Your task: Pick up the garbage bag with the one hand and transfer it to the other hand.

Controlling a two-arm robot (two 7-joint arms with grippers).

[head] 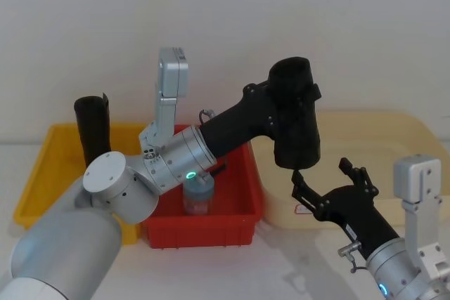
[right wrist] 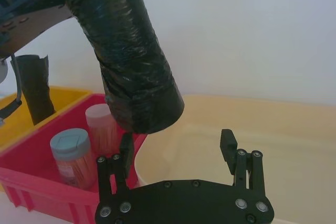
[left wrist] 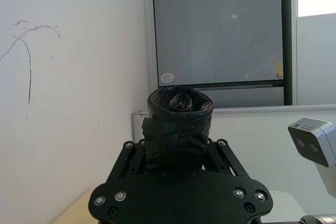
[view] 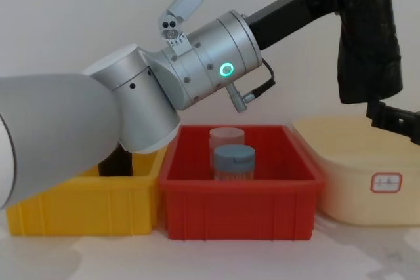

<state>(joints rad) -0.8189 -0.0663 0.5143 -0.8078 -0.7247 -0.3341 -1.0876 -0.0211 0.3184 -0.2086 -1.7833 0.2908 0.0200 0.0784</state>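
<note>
Head view: the left black two-finger gripper (head: 295, 93) is clamped on the matte black rolled garbage bag (head: 297, 135), held in the air.
Right wrist view: the right slim black gripper (right wrist: 177, 145) sits just beneath the roll, fingers apart.
Chest view: the roll hangs upright above the beige plastic tub (view: 341, 188), beside the red plastic bin (view: 236, 208).

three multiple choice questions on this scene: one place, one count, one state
1. How many jars sit in the red bin? A) one B) two C) four
2. Where is the spare roll? A) yellow bin B) red bin C) cream tub
3. The right gripper is: A) open below the held roll B) shut on it C) shut on a jar
Answers: 1 B, a blue-lidded jar and a taller jar; 2 A, it stands in the yellow bin; 3 A, jaws apart, the left gripper grips the roll.
</note>
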